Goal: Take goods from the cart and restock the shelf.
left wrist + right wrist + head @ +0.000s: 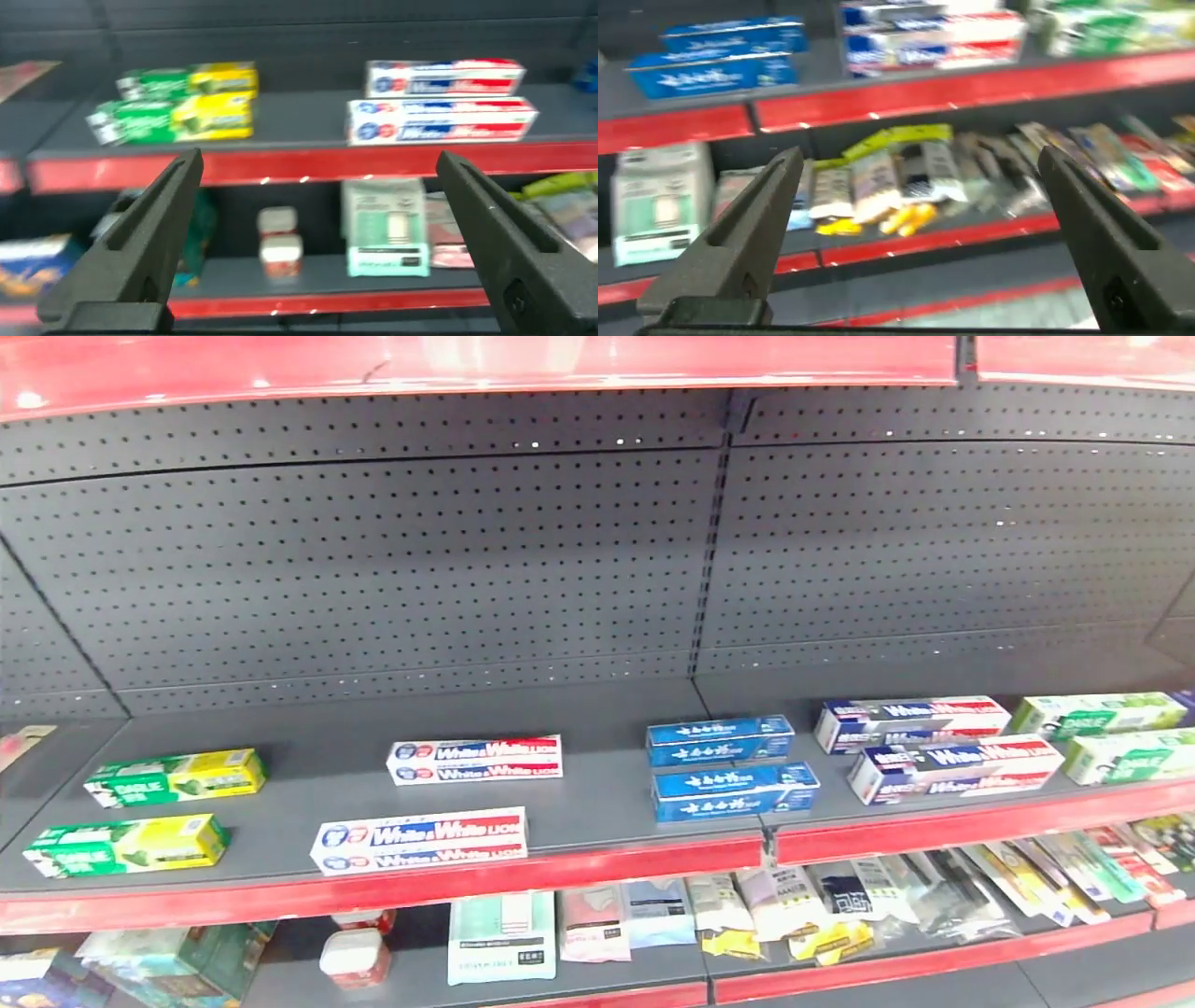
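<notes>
A dark shelf (597,784) with a red front edge carries pairs of toothpaste boxes lying flat: green-yellow boxes (175,777) at the left, white-red-blue boxes (474,759) in the middle, blue boxes (721,740) and further white-red-blue boxes (952,767) to the right. My left gripper (318,243) is open and empty, held before the shelf below the green-yellow boxes (173,117) and the white-red-blue boxes (439,119). My right gripper (920,243) is open and empty too, facing the lower shelf under the blue boxes (719,70).
The lower shelf (840,971) holds several flat packets (840,896), a white-green pack (501,936) and small jars (355,954). Green-white boxes (1120,737) lie at the far right. A perforated grey back panel (467,551) rises behind, with a red shelf (467,364) above.
</notes>
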You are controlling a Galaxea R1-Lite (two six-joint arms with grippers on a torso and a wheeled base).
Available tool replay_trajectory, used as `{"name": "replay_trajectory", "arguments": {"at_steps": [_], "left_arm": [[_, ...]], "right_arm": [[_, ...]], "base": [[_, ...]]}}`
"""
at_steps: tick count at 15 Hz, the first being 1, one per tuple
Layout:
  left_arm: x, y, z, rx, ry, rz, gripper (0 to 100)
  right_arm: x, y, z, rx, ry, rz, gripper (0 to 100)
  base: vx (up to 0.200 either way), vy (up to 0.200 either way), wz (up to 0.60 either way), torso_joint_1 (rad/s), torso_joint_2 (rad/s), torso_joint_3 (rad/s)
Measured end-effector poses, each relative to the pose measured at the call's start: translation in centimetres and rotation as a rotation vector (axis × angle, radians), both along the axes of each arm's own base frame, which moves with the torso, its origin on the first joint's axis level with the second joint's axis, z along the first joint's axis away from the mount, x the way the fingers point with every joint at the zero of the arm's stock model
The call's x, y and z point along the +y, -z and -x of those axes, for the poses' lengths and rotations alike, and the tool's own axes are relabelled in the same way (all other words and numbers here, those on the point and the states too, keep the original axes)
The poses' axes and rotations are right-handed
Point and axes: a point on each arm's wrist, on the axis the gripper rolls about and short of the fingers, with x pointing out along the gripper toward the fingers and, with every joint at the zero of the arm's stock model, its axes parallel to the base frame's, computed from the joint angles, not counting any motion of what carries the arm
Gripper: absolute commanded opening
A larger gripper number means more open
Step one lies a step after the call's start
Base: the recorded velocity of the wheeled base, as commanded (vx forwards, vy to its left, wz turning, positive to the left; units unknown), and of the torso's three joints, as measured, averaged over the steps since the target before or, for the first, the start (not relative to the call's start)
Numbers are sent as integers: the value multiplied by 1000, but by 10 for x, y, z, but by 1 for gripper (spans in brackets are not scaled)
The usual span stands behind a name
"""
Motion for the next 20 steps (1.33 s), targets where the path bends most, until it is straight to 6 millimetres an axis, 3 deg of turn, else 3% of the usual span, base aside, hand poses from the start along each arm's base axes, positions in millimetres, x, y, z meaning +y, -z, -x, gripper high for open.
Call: {"name": "replay_trajectory", "arguments": {"at_steps": [15,17,20], "left_arm": [[0,-6,1,-18,-16,10,100],[1,-36,5,-72,-2,80,100],[1,-116,-10,-90,13,165,100]], "right_arm": [[0,0,0,0,1,-4,100],[0,0,0,0,1,-3,100],[0,0,0,1,1,-3,100]], "base": [[0,0,-40,0,0,0],[0,0,0,0,0,0],[0,0,0,0,0,0]]}}
